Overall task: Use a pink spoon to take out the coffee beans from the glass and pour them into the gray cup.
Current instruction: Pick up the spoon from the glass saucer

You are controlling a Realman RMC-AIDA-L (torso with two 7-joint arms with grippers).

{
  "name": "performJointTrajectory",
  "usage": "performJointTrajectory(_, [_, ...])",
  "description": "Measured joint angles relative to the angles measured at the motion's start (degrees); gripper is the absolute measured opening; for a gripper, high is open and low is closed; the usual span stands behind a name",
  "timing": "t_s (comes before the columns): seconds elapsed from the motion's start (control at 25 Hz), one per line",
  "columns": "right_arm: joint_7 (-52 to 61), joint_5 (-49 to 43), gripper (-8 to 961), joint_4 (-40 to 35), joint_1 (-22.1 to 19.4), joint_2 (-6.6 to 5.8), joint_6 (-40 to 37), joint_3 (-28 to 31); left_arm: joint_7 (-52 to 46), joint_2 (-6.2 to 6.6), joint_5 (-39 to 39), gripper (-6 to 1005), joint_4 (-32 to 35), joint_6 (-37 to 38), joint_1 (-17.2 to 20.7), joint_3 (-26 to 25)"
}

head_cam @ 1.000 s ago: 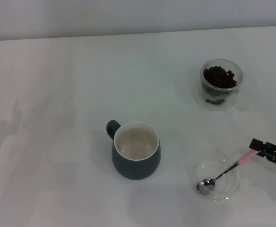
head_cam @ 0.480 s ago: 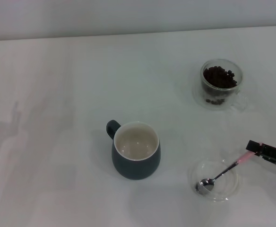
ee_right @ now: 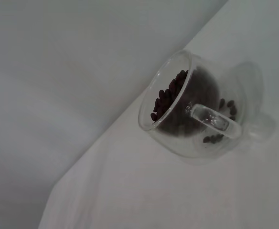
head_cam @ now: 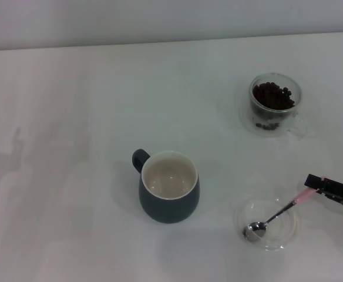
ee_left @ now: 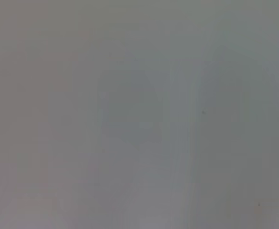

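Note:
The pink spoon (head_cam: pixel 277 214) lies slanted with its metal bowl in a shallow clear dish (head_cam: pixel 284 236) at the front right. My right gripper (head_cam: pixel 317 184) reaches in from the right edge and is part open around the pink end of the handle. The glass (head_cam: pixel 275 120) with coffee beans (head_cam: pixel 271 95) stands at the back right, apart from the gripper. It also shows in the right wrist view (ee_right: pixel 177 140), with its beans (ee_right: pixel 166 98) inside. The gray cup (head_cam: pixel 168 205) stands in the middle, empty, handle to the back left. My left gripper is out of view.
The white table (head_cam: pixel 71 117) runs back to a pale wall. The left wrist view shows only a bare pale surface (ee_left: pixel 139 114).
My right gripper has shifted slightly left and down with the spoon's handle; the spoon's bowl slid a little left in the dish. Since half a second ago, almost nothing has moved.

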Motion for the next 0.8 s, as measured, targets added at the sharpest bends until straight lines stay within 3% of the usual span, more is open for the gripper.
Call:
performJointTrajectory(0.28, [-0.35,0.01,395,-0.09,-0.76,0.21,-0.19,0.32,0.0,-0.09,-0.08,489,0.0,0.24,0.1,0.0])
performJointTrajectory(0.48, [-0.57,0.28,325,0.08,-0.42,0.79,0.06,0.36,0.0,-0.09,-0.03,489,0.0,0.41,0.09,0.04])
performJointTrajectory(0.6, [-0.37,0.37,211,0.14,-0.08,1.02,0.46,0.35,0.0,-0.16,0.01,490,0.0,0.52,0.14,0.1])
performJointTrajectory(0.8, [0.24,0.54,213,0.19,0.08,1.03,1.03,0.56,0.0,-0.21,0.0,490,0.0,0.51,0.55,0.19])
